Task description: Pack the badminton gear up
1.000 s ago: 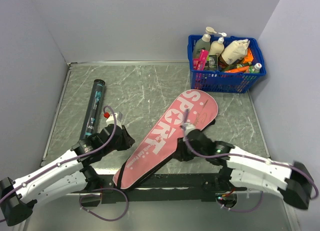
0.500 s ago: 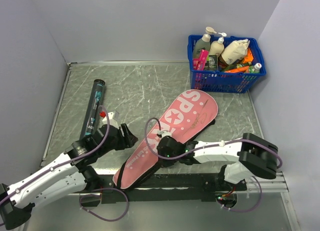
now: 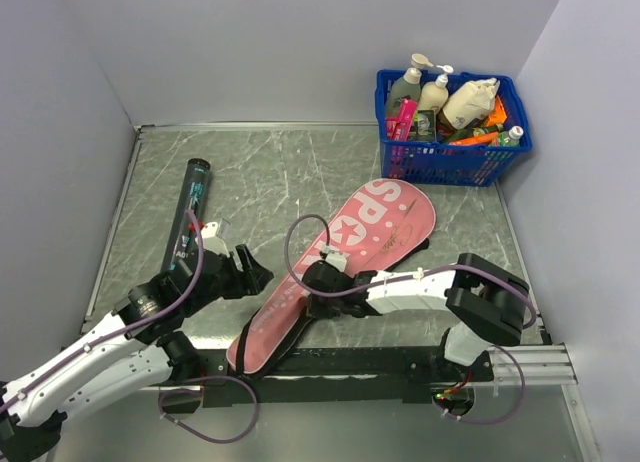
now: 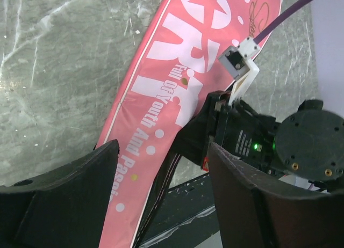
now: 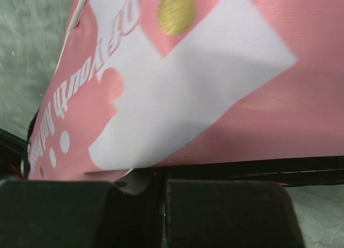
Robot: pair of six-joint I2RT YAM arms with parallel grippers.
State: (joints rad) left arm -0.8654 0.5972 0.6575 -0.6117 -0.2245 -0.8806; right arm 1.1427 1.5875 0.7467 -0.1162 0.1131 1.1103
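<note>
**A:** One pink racket cover (image 3: pixel 390 217), lettered "SPORT", lies on the table (image 3: pixel 280 172). Its long axis runs 7 to 1 o'clock, with the wide end toward 1.

**B:** Contents?

**A:** Hidden. Only the outside shows, with black trim along the 4 o'clock edge.

**B:** Right arm?

**A:** The right gripper (image 3: pixel 318 279) is at the cover's mid-length with its jaws fully closed. It is pinching that trimmed edge, and the wrist view puts the edge right at the fingertips.

**B:** Left?

**A:** The left gripper (image 3: pixel 250 275) sits just off the cover's 9 o'clock side, jaws spread wide, gripping nothing. Its wrist view looks between the jaws at the cover's narrow half.

**B:** Other gear?

**A:** One slim black tube (image 3: pixel 189 214) lies flat out at 9 o'clock, well apart from the cover, pointing roughly 12 to 6.

**B:** Containers?

**A:** The blue plastic basket (image 3: pixel 450 154) is in the 1 o'clock corner, near the cover's wide end but not touching it. It is packed full: pump bottles (image 3: pixel 434 90) upright, a cream cloth pouch (image 3: pixel 470 100), and pink and orange items jammed in between.
</note>
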